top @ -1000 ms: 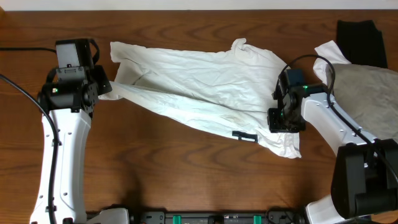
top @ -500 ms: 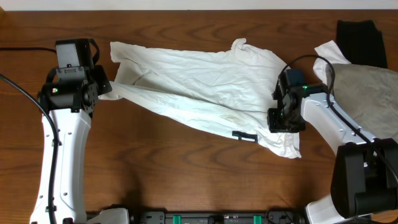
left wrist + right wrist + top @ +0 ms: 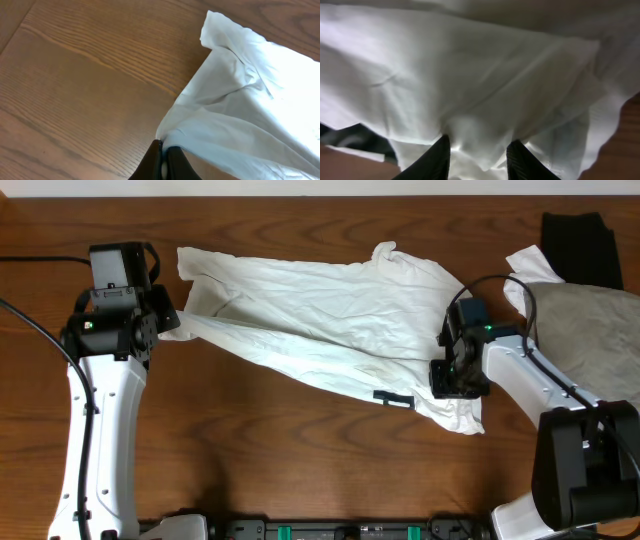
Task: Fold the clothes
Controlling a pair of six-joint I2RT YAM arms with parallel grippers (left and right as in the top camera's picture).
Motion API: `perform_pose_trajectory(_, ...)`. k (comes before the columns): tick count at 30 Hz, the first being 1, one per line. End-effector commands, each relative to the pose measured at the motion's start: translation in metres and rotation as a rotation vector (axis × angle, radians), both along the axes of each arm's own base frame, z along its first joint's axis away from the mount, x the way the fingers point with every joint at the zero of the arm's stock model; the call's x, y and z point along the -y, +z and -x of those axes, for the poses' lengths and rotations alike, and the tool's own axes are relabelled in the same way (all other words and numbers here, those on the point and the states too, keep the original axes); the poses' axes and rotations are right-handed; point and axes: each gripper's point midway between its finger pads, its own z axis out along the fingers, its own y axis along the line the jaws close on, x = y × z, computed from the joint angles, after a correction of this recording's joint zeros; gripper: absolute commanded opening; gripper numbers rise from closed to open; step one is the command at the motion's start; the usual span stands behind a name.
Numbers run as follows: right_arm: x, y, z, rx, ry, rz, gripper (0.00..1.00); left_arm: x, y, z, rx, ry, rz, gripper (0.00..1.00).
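The white T-shirt [image 3: 330, 310] lies spread and wrinkled across the middle of the table, its small black print [image 3: 393, 397] near the lower right hem. My left gripper [image 3: 172, 318] is at the shirt's left edge. In the left wrist view it [image 3: 162, 150] is shut on a pinch of the white cloth [image 3: 260, 90]. My right gripper [image 3: 452, 385] is down on the shirt's lower right part. In the right wrist view it [image 3: 477, 145] stands open, its two dark fingers on either side of a raised fold of the cloth [image 3: 470, 75].
A grey-beige garment [image 3: 590, 330] lies at the right edge under the right arm, with a black garment [image 3: 580, 245] behind it and a bit of white cloth [image 3: 530, 265] beside them. Bare wood table [image 3: 280, 450] runs along the front.
The right arm has lowered slightly over the shirt's lower right part. The left arm and the shirt have not moved.
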Motion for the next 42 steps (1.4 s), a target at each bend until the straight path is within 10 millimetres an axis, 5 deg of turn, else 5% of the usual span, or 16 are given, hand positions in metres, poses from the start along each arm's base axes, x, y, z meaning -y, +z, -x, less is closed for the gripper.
perform_pose_trajectory(1, 0.0, -0.006, 0.002, -0.008, -0.016, 0.015, 0.33, -0.002, 0.003, 0.002, 0.014, 0.018, 0.007, 0.06)
perform_pose_trajectory(6, -0.001, -0.006, -0.005, 0.02, -0.028, 0.008, 0.26, -0.002, 0.003, 0.003, 0.013, 0.018, 0.007, 0.06)
perform_pose_trajectory(11, -0.01, -0.005, -0.01, 0.039, -0.026, -0.042, 0.01, -0.002, 0.003, 0.003, 0.013, 0.018, 0.007, 0.06)
perform_pose_trajectory(18, -0.011, -0.003, -0.012, 0.045, -0.045, -0.047, 0.01, -0.002, 0.003, 0.002, 0.014, 0.018, 0.007, 0.06)
perform_pose_trajectory(21, -0.011, 0.017, -0.02, 0.083, -0.052, -0.051, 0.01, -0.002, 0.008, 0.003, 0.028, 0.014, 0.003, 0.06)
perform_pose_trajectory(24, -0.009, 0.061, -0.04, 0.189, -0.059, -0.048, 0.01, -0.002, 0.028, 0.004, 0.078, 0.005, -0.008, 0.06)
perform_pose_trajectory(30, 0.014, 0.196, -0.073, 0.515, -0.109, 0.012, 0.01, -0.001, 0.082, 0.014, 0.222, -0.005, -0.03, 0.06)
perform_pose_trajectory(37, 0.047, 0.327, -0.055, 0.797, -0.171, 0.123, 0.01, 0.002, 0.137, 0.039, 0.383, -0.004, -0.044, 0.06)
perform_pose_trajectory(42, 0.056, 0.382, -0.031, 0.901, -0.195, 0.133, 0.01, 0.004, 0.176, 0.063, 0.482, -0.003, -0.053, 0.06)
